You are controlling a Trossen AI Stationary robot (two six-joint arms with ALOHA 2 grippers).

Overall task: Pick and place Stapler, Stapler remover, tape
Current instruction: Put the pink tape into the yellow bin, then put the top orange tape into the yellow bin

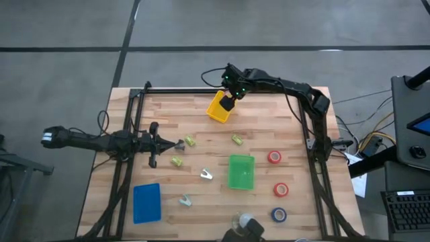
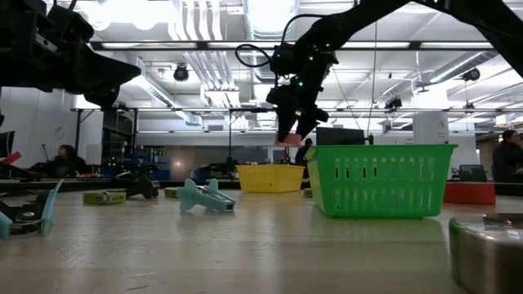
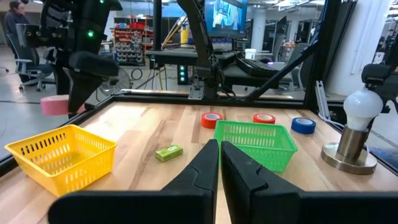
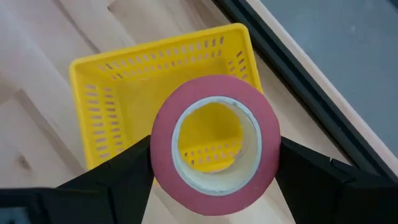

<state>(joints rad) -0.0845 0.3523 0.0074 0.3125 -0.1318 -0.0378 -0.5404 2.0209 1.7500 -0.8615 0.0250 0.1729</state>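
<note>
Now | right hand (image 4: 214, 163) clamps red tape (image 4: 214, 144) (above yellow bin (image 4: 112, 81))

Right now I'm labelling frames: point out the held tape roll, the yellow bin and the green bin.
held tape roll (image 4: 214, 144), right wrist view, red ring.
yellow bin (image 4: 109, 73), right wrist view, rim.
green bin (image 2: 384, 181), low view, front wall.

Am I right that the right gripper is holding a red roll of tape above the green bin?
Not quite. The right gripper does hold a red roll of tape, but it hangs over the yellow bin, not the green bin. The right wrist view shows yellow mesh straight through the roll's hole.
</note>
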